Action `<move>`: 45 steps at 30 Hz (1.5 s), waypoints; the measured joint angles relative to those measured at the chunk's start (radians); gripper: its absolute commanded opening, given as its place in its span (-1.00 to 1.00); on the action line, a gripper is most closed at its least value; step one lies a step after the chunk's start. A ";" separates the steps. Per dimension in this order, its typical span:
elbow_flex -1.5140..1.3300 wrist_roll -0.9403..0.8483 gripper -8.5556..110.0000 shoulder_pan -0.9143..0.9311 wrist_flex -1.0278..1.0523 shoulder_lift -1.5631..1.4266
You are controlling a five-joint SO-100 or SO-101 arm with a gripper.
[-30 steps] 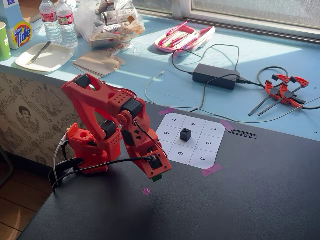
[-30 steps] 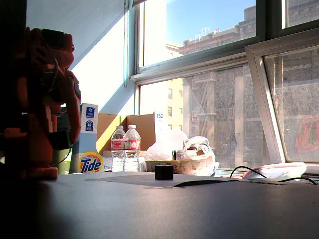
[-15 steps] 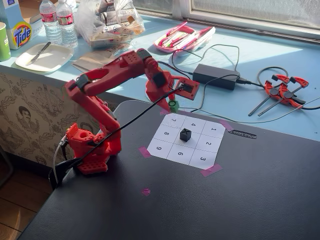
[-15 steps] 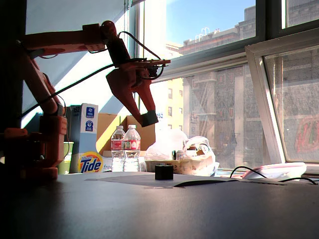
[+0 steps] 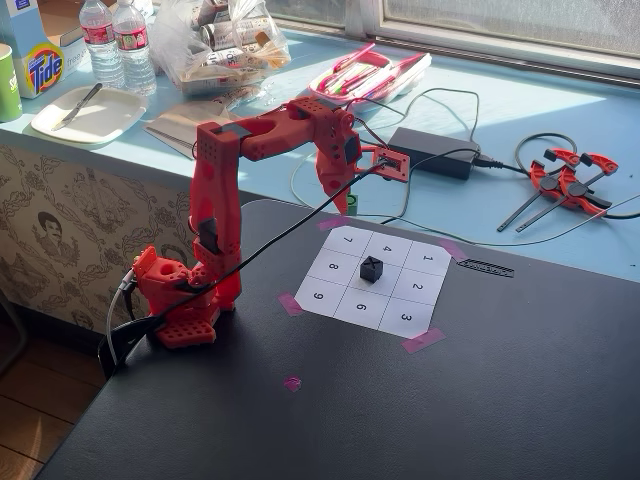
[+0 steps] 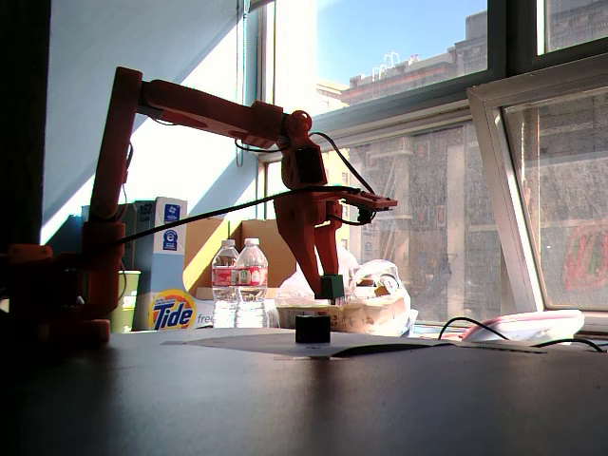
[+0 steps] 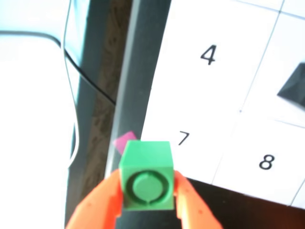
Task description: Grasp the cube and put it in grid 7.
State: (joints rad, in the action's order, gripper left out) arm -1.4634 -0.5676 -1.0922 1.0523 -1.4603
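Note:
My orange gripper [image 7: 147, 185] is shut on the green cube [image 7: 146, 174], whose ring-marked face points at the wrist camera. The cube hangs in the air over the edge of the white paper grid, just beside cell 7 [image 7: 190, 119]. In a fixed view the gripper [image 6: 332, 288] holds the cube [image 6: 332, 286] well above the table. In the other fixed view the gripper [image 5: 334, 205] hangs above the far corner of the grid near cell 7 [image 5: 347, 241], and the cube shows small there.
A black cube marked X [image 5: 371, 269] sits on the grid's centre cell; it also shows in the wrist view [image 7: 293, 88] and low on the table [image 6: 312, 329]. Pink tape [image 7: 125, 141] holds the grid corners. Cables and a power brick [image 5: 432, 152] lie behind the mat.

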 measured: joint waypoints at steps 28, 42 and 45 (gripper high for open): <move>-0.031 -0.115 -0.81 0.060 -0.003 0.103; -0.035 -0.133 -0.43 0.071 0.083 0.018; -0.025 -0.114 -0.39 0.078 0.106 -0.028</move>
State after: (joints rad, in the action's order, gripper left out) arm -1.4880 -0.6811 -1.0140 1.1582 -1.4880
